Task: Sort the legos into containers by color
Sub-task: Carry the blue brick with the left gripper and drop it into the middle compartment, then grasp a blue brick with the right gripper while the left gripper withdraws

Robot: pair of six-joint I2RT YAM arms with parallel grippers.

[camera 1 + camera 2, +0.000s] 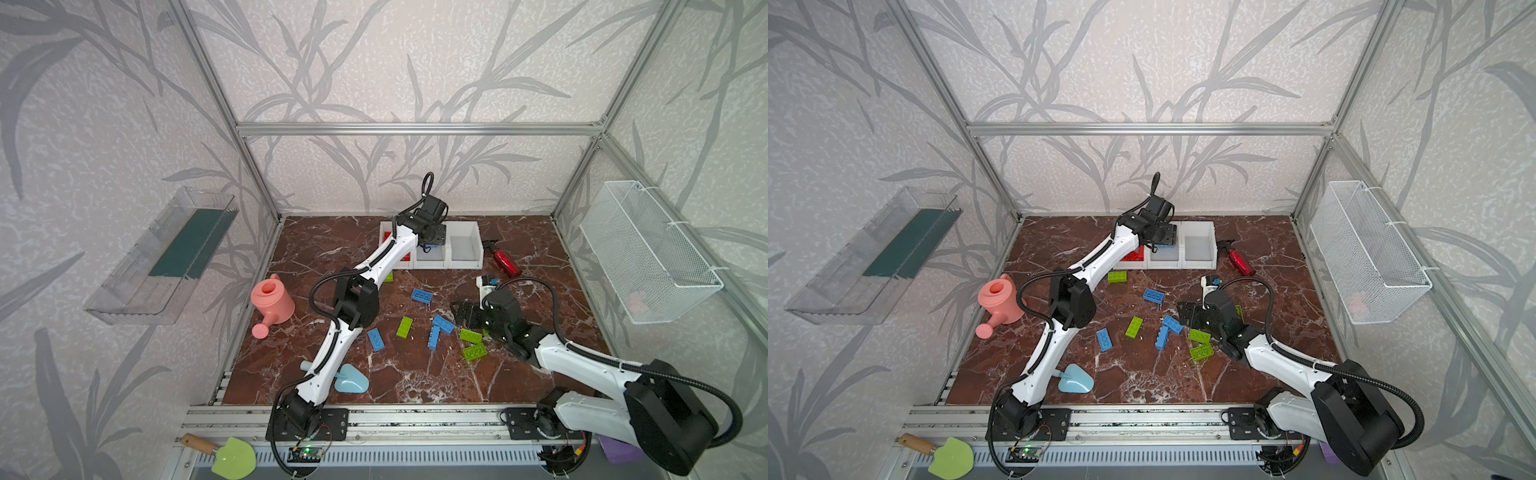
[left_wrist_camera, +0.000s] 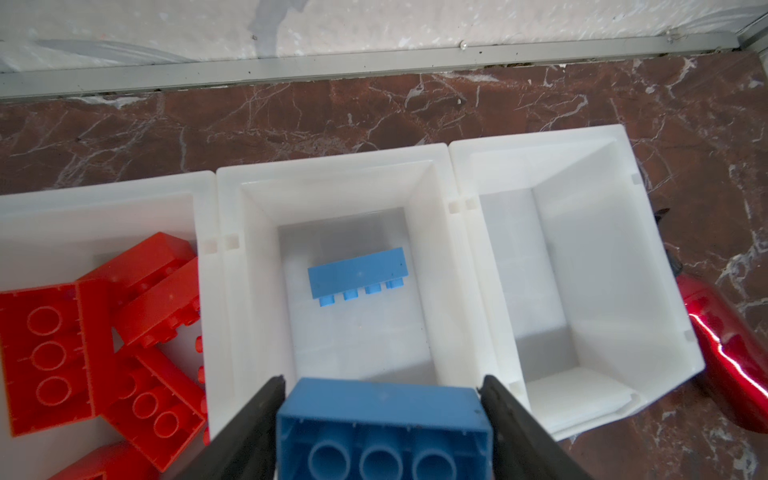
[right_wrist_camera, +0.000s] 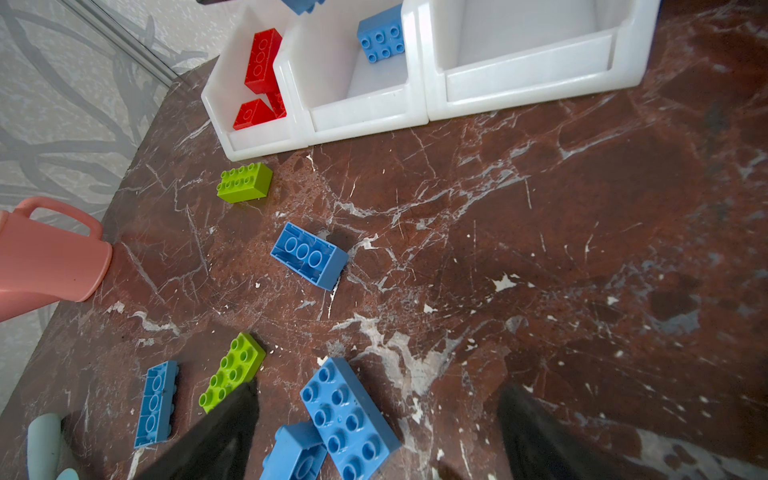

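Reddish-brown marble with white veins makes up the tabletop (image 1: 415,382), boxed in by walls with a grey leaf pattern. At its far edge stand the containers (image 1: 465,266), three white bins joined in a row, with a red bottle (image 1: 507,259) lying just beside their right end.

The left arm (image 1: 386,255) stretches out over them, and its wrist camera looks down into the middle container (image 2: 332,166). The left fingers (image 2: 249,428) flank a blue brick (image 2: 382,428) that shows its hollow underside, with one finger close against each short end. I cannot tell whether they are clamped on it or standing just clear. The brick hangs over the middle container. On that container's floor lies the other blue brick (image 2: 357,270), tipped on its side with the studs pointing sideways. The leftmost container in both top views holds a jumble of red bricks (image 2: 83,332).

The right arm (image 1: 582,365) hovers over the loose legos nearer the front. The right fingers (image 3: 216,432) are spread wide apart with nothing between them. Below the gap, nearer one finger, a stud-up blue brick (image 3: 349,415) rests partly on another blue one (image 3: 291,453). That finger's tip covers one end of a lime green brick (image 3: 232,374) in the wrist view. Farther off, towards the containers, lie an upturned blue brick (image 3: 309,255) and a second green brick (image 3: 245,183). A pink watering can (image 1: 272,301) stands at the tabletop's left edge.
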